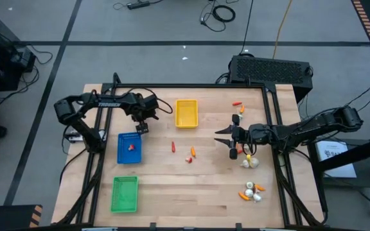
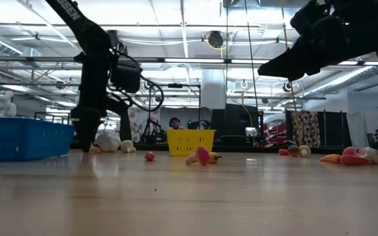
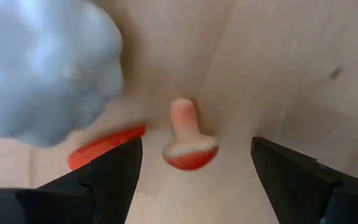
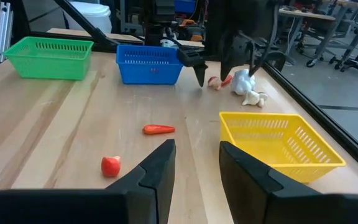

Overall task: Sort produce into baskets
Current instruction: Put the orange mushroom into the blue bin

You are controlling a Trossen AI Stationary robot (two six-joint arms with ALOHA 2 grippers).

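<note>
My left gripper (image 1: 142, 128) points down at the table's far left, just beyond the blue basket (image 1: 129, 149). It is open, its fingers either side of a small red-capped mushroom (image 3: 188, 140) that lies on the wood, without touching it. Beside the mushroom lie an orange-red piece (image 3: 104, 146) and whitish bulbs (image 4: 246, 84). My right gripper (image 1: 222, 136) hovers open and empty right of the table's middle. The yellow basket (image 1: 186, 113) stands at the far middle and the green basket (image 1: 124, 194) at the near left. A red piece (image 1: 132, 147) lies in the blue basket.
Loose produce lies mid-table: a red carrot piece (image 1: 173, 147) and two small pieces (image 1: 191, 155). More pieces sit along the right side (image 1: 249, 162), (image 1: 252, 192) and at the far right (image 1: 237, 104). A black frame rail (image 1: 276, 141) borders the table.
</note>
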